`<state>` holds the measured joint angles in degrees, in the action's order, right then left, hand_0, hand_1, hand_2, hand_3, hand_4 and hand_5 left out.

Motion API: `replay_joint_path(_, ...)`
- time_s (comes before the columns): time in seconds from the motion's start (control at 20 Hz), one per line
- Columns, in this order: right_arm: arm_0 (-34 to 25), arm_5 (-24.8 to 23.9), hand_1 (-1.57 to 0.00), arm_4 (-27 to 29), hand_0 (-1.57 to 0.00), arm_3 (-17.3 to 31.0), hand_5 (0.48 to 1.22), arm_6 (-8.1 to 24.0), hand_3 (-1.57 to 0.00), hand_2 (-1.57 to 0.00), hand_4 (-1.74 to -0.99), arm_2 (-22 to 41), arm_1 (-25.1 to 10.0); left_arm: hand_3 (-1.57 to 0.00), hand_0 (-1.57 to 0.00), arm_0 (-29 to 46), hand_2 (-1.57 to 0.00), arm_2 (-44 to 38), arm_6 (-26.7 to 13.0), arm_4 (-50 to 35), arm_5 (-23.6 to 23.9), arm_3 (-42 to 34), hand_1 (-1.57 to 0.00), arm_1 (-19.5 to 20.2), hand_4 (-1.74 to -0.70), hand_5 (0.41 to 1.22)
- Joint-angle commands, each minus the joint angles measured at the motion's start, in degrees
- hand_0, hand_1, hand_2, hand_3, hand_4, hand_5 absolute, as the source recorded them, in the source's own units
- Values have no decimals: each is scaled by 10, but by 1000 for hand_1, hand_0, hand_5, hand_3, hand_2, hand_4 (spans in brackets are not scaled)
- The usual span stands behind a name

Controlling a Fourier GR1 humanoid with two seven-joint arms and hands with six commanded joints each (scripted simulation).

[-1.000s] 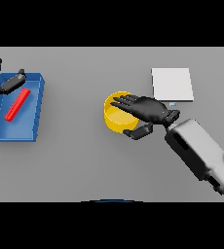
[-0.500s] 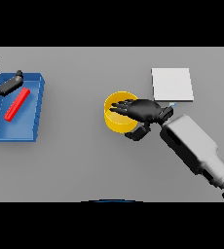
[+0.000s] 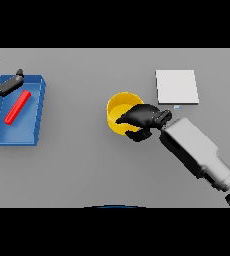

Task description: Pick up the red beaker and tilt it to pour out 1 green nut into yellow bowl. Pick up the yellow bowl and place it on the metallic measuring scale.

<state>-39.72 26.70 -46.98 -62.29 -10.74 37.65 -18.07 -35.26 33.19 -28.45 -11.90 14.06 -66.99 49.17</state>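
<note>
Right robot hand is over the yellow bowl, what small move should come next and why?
Probably close the right robot hand on the yellow bowl rim and lift slightly: fingers drape over its near edge, thumb below, the bowl sits on the table, and the measuring scale lies up and right.

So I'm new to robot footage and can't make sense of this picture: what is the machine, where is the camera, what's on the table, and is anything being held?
This is a humanoid robot seen from its own head, looking down at a grey table. Its white and grey right arm reaches in from the lower right, and the dark right hand is curled over the near rim of a round yellow bowl, gripping it. Beyond the bowl lies a flat, square metallic measuring scale. At the far left sits a blue rectangular tray with a red beaker lying inside. The dark left hand shows at the tray's far corner, fingers relaxed, holding nothing.
</note>
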Motion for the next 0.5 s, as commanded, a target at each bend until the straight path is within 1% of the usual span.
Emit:
replay_joint_path(0.0,3,3,-664,1,-721,-1,1016,1,-472,-624,-1488,1,-3,1,1,3,1,-4,1,-3,1,-2,1,3,-795,725)
replay_joint_path(0.05,-3,20,-846,6,-891,-2,1057,-2,-594,-814,-1534,1,-4,1,1,8,1,-3,4,-2,1,3,1,5,-796,726)
replay_joint_path(0.1,1,28,-991,11,-1027,-5,1090,-5,-691,-965,-1571,3,-7,1,1,6,1,-3,-3,-4,0,-5,1,7,-800,727)
replay_joint_path(0.15,0,32,-1107,13,-1136,-5,1116,-12,-867,-1086,-1604,6,-12,1,1,4,1,-1,-3,-2,-1,-3,1,5,-799,728)
replay_joint_path(0.2,-2,36,-1200,14,-1223,-5,1137,-7,-932,-1183,-1628,8,-11,1,1,2,1,-2,-2,-2,-3,0,1,4,-799,727)
replay_joint_path(0.25,-3,40,-1274,19,-1292,-5,1154,0,-1019,-1261,-1649,7,-10,1,1,-4,1,2,-7,1,-1,3,1,-3,-799,727)
replay_joint_path(0.3,-5,42,-1333,23,-1348,-5,1167,2,-1092,-1283,-1667,4,-9,1,1,3,1,-2,0,-4,-2,-3,1,3,-800,726)
replay_joint_path(0.35,1,37,-1381,25,-1393,-11,1178,1,-1142,-1314,-1682,6,-14,1,1,6,1,-1,-4,-4,1,-7,1,2,-802,725)
replay_joint_path(0.4,1,40,-1419,25,-1428,-18,1187,8,-1155,-1355,-1694,8,-16,1,1,2,1,-1,-13,-4,0,-16,1,7,-802,726)
replay_joint_path(0.45,3,46,-1449,29,-1457,-26,1193,9,-1170,-1387,-1703,8,-20,1,1,7,1,-3,-9,-6,1,-17,1,10,-804,726)
